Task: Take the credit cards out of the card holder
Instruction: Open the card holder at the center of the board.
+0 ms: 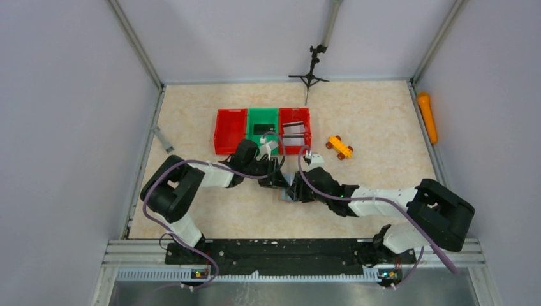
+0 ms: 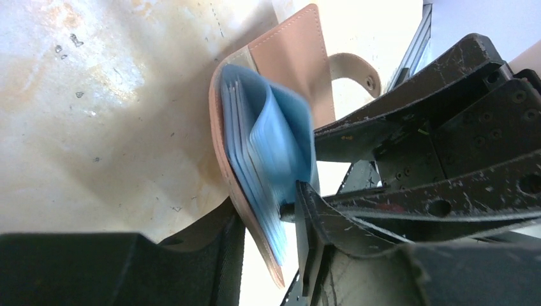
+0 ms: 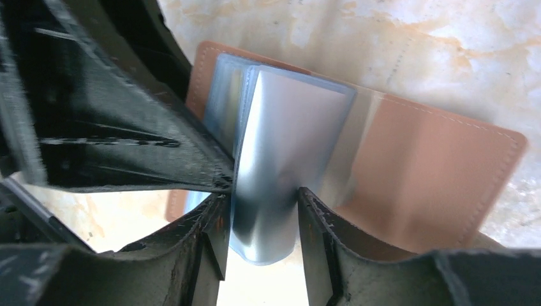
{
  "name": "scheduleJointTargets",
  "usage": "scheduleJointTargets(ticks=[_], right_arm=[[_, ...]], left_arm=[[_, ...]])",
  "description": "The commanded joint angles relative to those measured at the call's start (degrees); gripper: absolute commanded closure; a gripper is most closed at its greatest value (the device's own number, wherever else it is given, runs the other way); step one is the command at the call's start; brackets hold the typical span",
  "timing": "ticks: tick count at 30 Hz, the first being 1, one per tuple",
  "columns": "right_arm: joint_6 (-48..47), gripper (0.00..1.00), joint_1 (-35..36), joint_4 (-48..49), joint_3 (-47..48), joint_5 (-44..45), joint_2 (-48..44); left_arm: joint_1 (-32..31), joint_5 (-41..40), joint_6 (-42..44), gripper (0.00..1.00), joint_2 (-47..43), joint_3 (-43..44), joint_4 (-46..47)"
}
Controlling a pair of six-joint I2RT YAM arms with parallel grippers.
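The tan-brown card holder stands open on edge between my two grippers near the table's middle. Light blue plastic sleeves fan out of it. My left gripper has the holder's lower edge between its fingers, one on the brown cover and one on the blue stack. My right gripper is closing on one light blue sleeve, which bows between its fingers, with the holder's cover behind. In the top view the left gripper and right gripper almost touch.
Behind the grippers stands a row of bins: red, green, and red with a white, dark-striped card in it. A yellow toy lies to the right. A tripod stands at the back, and an orange object by the right wall.
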Motion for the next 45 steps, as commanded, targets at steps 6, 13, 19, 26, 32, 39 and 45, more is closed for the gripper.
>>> scheduleJointTargets(ticks=[6, 13, 19, 26, 32, 39, 45], right_arm=[[-0.2, 0.68, 0.3, -3.6, 0.4, 4.1, -1.9], [0.1, 0.67, 0.3, -11.4, 2.1, 9.8, -2.5], [-0.4, 0.37, 0.3, -22.5, 4.6, 17.7, -4.5], [-0.8, 0.19, 0.3, -37.1, 8.6, 25.8, -8.8], [-1.6, 0.18, 0.3, -41.9, 11.3, 25.4, -13.3], [-3.2, 0.36, 0.3, -21.2, 5.7, 7.1, -20.2], [-1.1, 0.56, 0.3, -12.3, 6.1, -0.1, -15.1]], left_arm=[[-0.4, 2.1, 0.6, 0.61, -0.7, 2.1, 0.8], [-0.3, 1.2, 1.4, 0.78, -0.5, 2.4, -0.7], [-0.3, -2.6, 3.9, 0.90, -1.2, 3.2, -4.8], [-0.3, -2.9, 4.2, 0.91, -1.2, 3.4, -5.3], [-0.3, -2.7, 4.1, 0.91, -1.4, 3.3, -5.1], [-0.3, -2.0, 3.3, 0.92, -2.0, 2.4, -2.9], [-0.3, 0.8, 1.0, 0.94, -1.9, 1.4, 1.4]])
